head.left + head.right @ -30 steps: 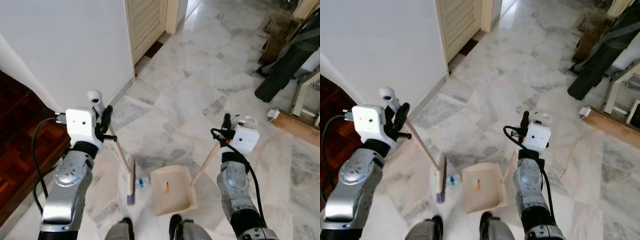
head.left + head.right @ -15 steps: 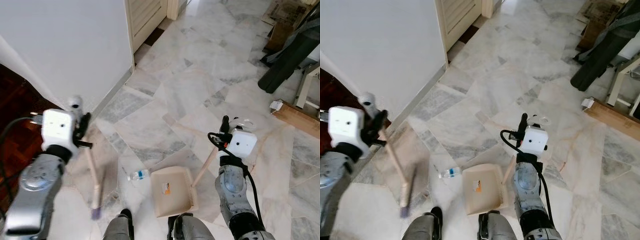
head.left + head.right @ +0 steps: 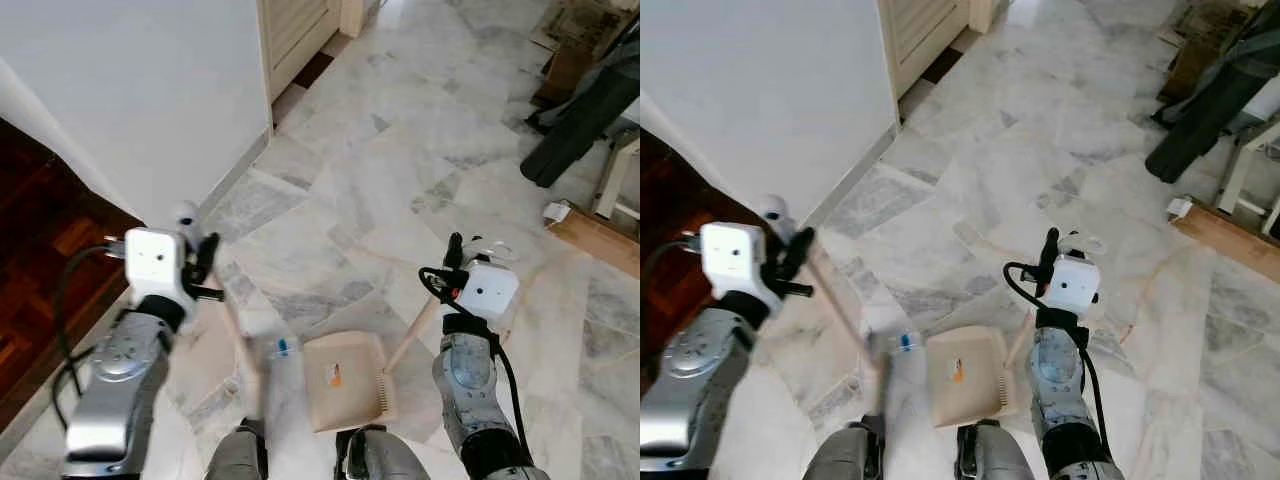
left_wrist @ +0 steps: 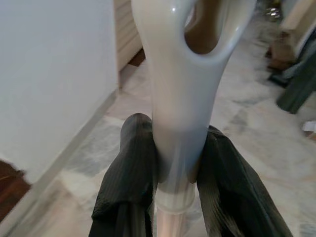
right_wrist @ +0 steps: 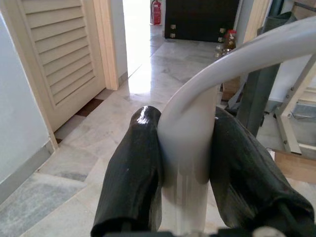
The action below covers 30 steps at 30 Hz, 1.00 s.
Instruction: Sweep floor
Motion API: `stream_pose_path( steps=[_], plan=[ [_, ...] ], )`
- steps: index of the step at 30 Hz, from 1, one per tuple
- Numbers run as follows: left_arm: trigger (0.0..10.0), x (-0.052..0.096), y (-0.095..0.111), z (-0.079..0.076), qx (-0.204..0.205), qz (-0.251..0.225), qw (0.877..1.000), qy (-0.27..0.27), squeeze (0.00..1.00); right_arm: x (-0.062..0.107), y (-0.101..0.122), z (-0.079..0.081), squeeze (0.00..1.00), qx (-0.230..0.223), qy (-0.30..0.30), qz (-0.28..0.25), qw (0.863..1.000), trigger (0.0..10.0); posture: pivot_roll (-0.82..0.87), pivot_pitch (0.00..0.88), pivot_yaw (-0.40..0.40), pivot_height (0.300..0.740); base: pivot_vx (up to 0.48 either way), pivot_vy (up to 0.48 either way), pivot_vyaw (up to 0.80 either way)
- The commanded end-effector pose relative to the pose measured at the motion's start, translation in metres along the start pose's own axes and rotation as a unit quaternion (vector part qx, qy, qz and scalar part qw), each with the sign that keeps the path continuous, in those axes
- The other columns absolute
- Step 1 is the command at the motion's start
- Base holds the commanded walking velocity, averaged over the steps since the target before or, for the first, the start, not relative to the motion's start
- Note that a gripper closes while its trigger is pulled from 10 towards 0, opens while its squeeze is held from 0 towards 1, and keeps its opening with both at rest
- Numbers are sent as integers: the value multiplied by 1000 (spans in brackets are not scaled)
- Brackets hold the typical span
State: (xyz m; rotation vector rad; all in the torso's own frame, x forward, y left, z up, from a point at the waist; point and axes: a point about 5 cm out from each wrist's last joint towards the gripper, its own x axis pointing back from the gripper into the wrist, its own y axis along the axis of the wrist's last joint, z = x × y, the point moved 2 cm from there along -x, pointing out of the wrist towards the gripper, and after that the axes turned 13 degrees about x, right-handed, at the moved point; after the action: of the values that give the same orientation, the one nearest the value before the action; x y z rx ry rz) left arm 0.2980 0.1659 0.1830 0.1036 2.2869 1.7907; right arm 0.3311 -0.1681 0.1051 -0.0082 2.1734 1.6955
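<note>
Pale grey-veined marble floor point(image 3: 400, 180) is stretching across the room, meeting a strip of dark red wooden flooring point(image 3: 40, 250) at the left. A plain white wall point(image 3: 140, 90) is standing beside a cream louvred door point(image 5: 54, 54). Daylight is shining on the tiles through an open doorway point(image 5: 138, 34). A dark bag point(image 3: 585, 125) is leaning near a long cardboard box point(image 3: 600, 235)

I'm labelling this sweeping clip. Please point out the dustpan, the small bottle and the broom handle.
dustpan point(image 3: 345, 385), left eye view, middle of its tray
bottle point(image 3: 282, 347), left eye view, its blurred body
broom handle point(image 4: 177, 128), left wrist view, white grip
</note>
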Motion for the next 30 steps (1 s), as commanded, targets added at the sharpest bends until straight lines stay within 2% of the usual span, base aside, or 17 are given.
stream_pose_path(
  steps=[1, 4, 7, 10, 13, 18, 21, 25, 30],
  plan=[
    [10000, 2, -10, -7, 32, 22, 999, -22, 0, 13, -18, -2, 0, 6, 6, 44, 999, 10000, 200, 387, -43, 740, 0, 0, 0],
    [10000, 3, -17, -18, 53, 41, 996, -58, 0, 14, -18, 0, 0, 5, 9, 47, 999, 10000, 199, 387, -43, 740, 0, 0, 0],
    [10000, 3, -19, -22, 65, 46, 994, -70, 0, 14, -19, 1, 0, 3, 10, 49, 999, 10000, 203, 388, -43, 740, 0, 0, 0],
    [10000, 3, -19, -32, 118, 48, 988, -92, 0, 14, -19, 4, 0, 0, 15, 53, 998, 10000, 204, 387, -45, 740, 0, 0, 0],
    [10000, 2, -18, -38, 135, 48, 985, -102, 0, 14, -20, 5, 0, 0, 16, 55, 998, 10000, 207, 386, -45, 740, 0, 0, 0],
    [10000, 4, -14, -37, 122, 46, 986, -102, 0, 12, -21, 2, 0, 19, 9, 62, 998, 10000, 205, 383, -47, 740, 0, 0, 0],
    [10000, 6, 0, -32, 117, 35, 987, -104, 0, 7, -19, -6, 0, 22, -6, 58, 998, 10000, 203, 383, -46, 740, 0, 0, 0],
    [10000, 7, 8, -33, 121, 29, 986, -113, 0, 3, -16, -8, 0, 21, -10, 53, 998, 10000, 201, 378, -47, 740, 0, 0, 0],
    [10000, 11, 26, -47, 117, 24, 979, -163, 0, -8, -2, -15, 0, 14, -23, 26, 999, 10000, 191, 345, -54, 740, 0, 0, 0]
  ],
)
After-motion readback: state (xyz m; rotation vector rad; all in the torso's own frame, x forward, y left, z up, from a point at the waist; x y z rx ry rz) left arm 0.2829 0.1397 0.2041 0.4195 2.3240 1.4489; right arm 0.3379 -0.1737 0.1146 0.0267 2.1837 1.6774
